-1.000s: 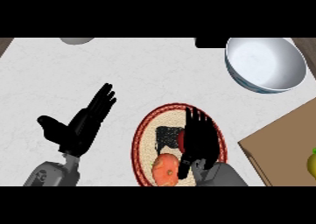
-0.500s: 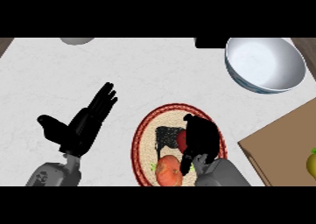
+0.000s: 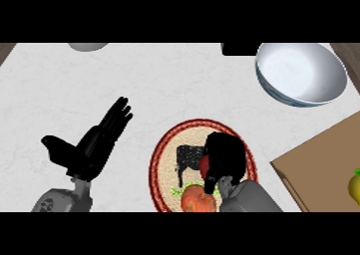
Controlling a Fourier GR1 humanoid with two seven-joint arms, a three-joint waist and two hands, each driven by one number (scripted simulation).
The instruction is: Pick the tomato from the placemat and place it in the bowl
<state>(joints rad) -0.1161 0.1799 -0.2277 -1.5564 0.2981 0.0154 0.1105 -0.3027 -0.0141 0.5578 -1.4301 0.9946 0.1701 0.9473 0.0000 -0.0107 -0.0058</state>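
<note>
Tomato [image 3: 197, 201] lies beside right hand [image 3: 225, 157] wrist

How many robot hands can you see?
2. The left hand rests open at the left of the counter. The right hand is over the round placemat, lower middle. No other hands show.

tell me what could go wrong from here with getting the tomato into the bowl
1. The tomato lies at the placemat's near edge, beside the right forearm rather than under the right hand. A grasp from here may miss it, or the forearm may nudge it off the mat.
2. The bowl sits at the back right, away from the mat, so the carry is long and the tomato might strike the rim.
</note>
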